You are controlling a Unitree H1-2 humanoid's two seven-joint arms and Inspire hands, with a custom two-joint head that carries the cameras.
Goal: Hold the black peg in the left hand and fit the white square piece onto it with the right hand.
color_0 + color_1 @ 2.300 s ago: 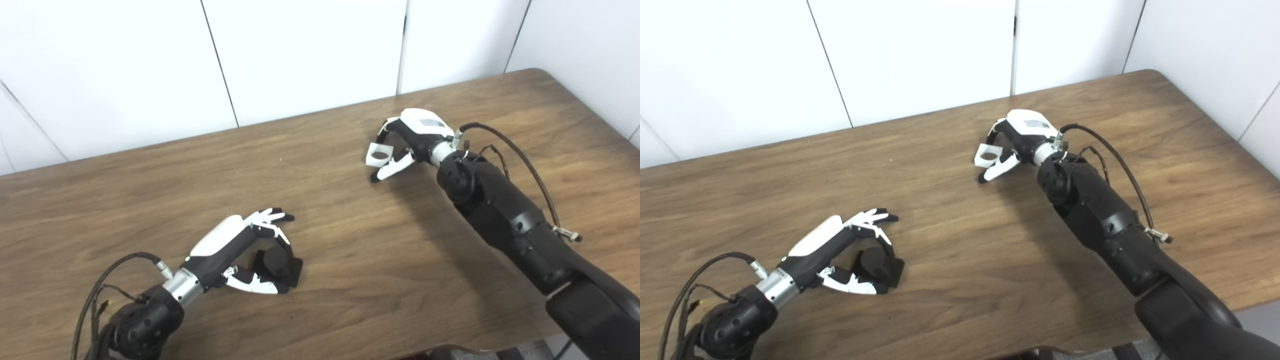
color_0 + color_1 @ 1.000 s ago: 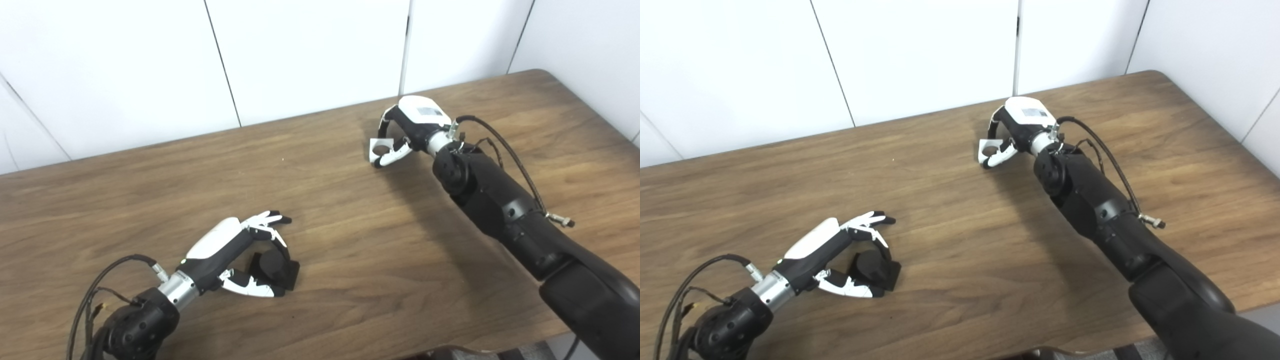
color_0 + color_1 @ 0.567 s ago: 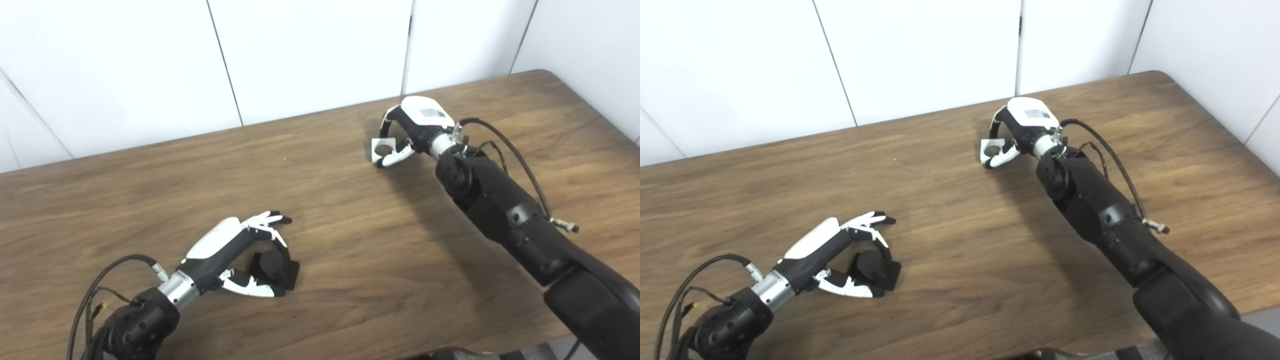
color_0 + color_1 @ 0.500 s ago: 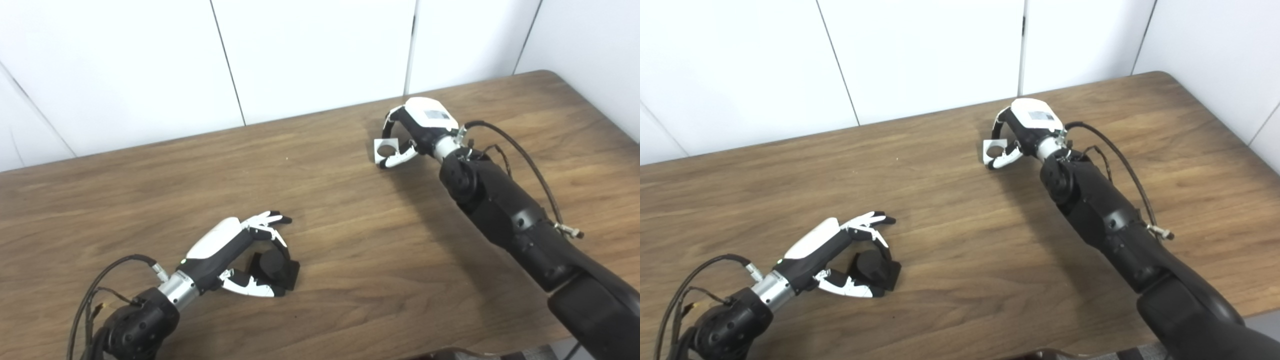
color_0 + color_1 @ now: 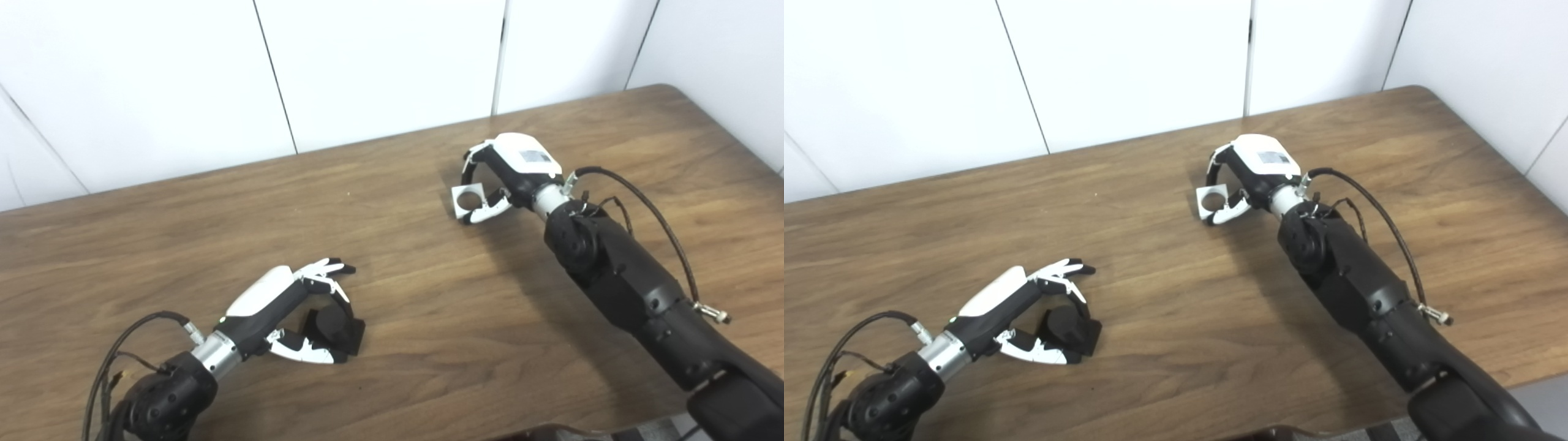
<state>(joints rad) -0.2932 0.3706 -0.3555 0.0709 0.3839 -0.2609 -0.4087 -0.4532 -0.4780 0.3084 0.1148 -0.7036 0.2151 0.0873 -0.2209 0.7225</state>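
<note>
The black peg (image 5: 334,324), a short round post on a square black base, rests on the wooden table (image 5: 429,318) at the front left. My left hand (image 5: 275,300) is wrapped round it, one finger curled over the post and the thumb against the base. My right hand (image 5: 511,168) is at the back centre-right, shut on the white square piece (image 5: 467,200). The piece has a round hole through it and hangs just above the tabletop, pinched between fingers and thumb. The two hands are far apart.
White wall panels (image 5: 380,61) rise behind the table's far edge. The table's right corner (image 5: 674,92) is rounded. Loose cables (image 5: 649,208) run along my right forearm and another loops by my left wrist (image 5: 141,324).
My right hand has drawn back a little toward me with the white piece, which now shows its holed face more squarely. My left hand and the peg have stayed put.
</note>
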